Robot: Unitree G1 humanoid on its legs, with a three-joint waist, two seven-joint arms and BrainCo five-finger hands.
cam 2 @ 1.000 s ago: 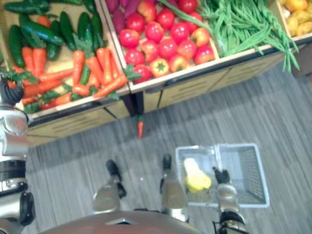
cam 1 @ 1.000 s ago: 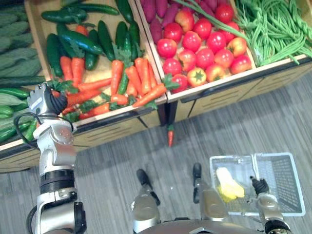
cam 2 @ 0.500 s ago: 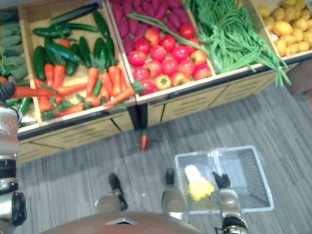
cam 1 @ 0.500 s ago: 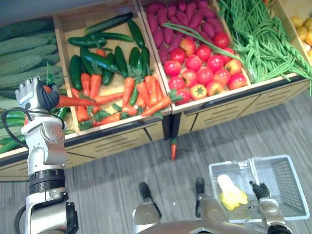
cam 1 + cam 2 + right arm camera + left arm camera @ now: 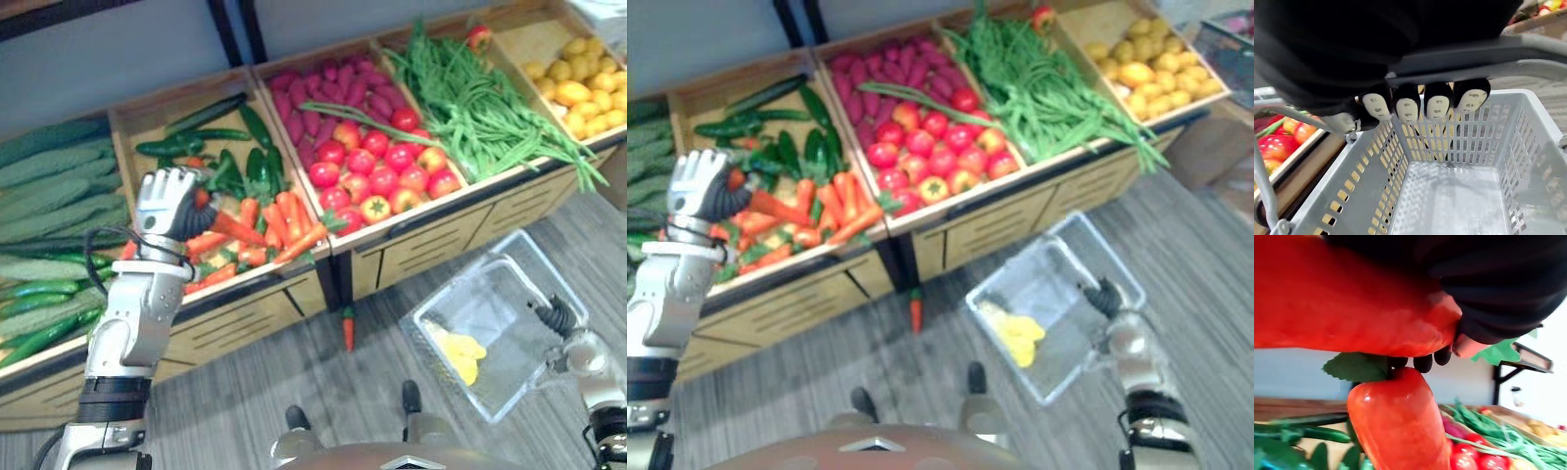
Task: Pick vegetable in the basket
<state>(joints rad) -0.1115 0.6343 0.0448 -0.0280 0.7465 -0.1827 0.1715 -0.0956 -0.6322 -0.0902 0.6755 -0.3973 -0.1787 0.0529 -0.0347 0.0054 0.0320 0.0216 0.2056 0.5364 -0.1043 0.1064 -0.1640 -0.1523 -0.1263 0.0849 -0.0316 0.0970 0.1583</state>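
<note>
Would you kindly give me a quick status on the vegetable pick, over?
Left hand shut on carrot, above the carrot bin. Right hand shut on basket handle; yellow item in basket. Stray carrot on floor by the stand.

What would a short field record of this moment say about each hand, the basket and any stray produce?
left hand: at the carrot and cucumber crate, fingers curled round a carrot
right hand: fingers curled round the basket handle, holding the grey basket
basket contents: one yellow item; no carrot in it
stray produce: a loose carrot on the floor in front of the crates
task stage: carrot grasped, not yet placed in the basket
</note>
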